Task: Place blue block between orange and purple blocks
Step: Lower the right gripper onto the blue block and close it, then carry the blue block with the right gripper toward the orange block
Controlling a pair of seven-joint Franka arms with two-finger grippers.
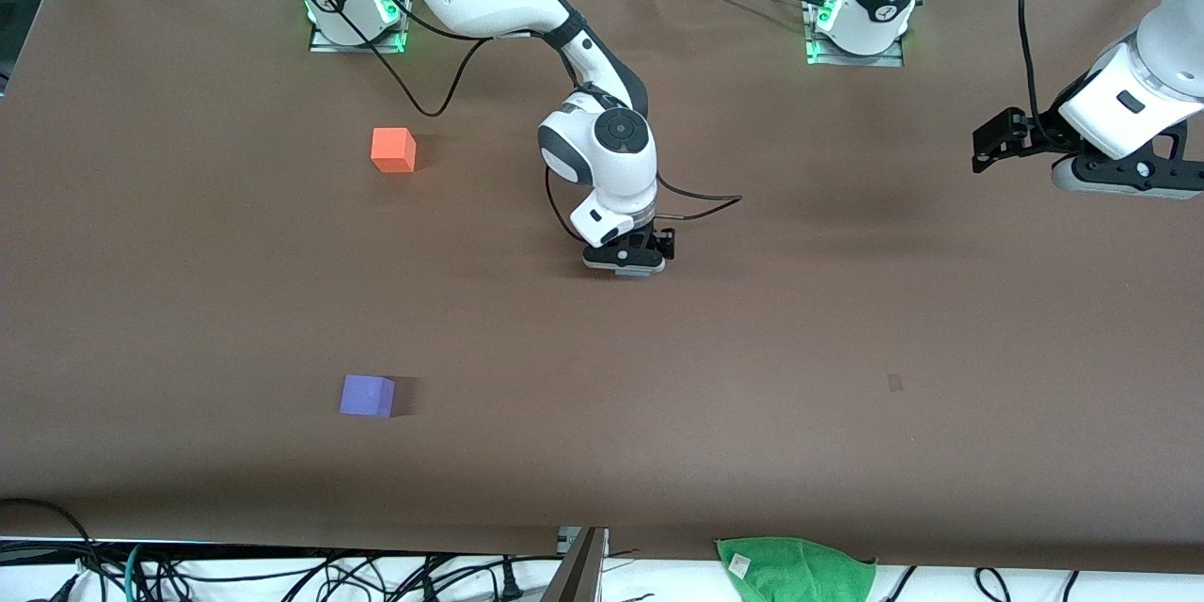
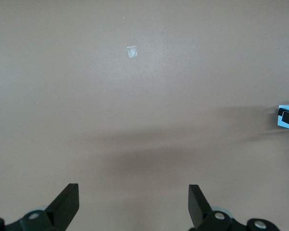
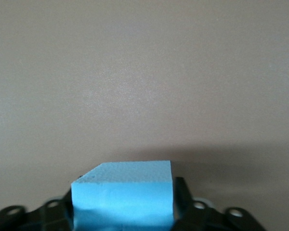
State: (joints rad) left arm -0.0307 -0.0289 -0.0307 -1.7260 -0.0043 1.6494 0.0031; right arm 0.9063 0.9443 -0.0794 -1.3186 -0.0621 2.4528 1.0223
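Right gripper closing on the blue block [image 1: 625, 260], low over the middle of the table [image 1: 809, 320].

It looks like light, stiff foam with matte faces, so a pinch on two flat sides should hold. The brown table is bare between the orange block [image 1: 393, 150] and purple block [image 1: 367, 395]. The left gripper [image 2: 134, 206] waits, fingers apart, over its own end.

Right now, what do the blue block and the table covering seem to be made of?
Blue block, between the fingers of the right claw: probably foam, matte, with a grainy, pitted top face and a chipped corner. Table covering: looks like matte brown paper or thin sheet, with no gloss; the material is uncertain.
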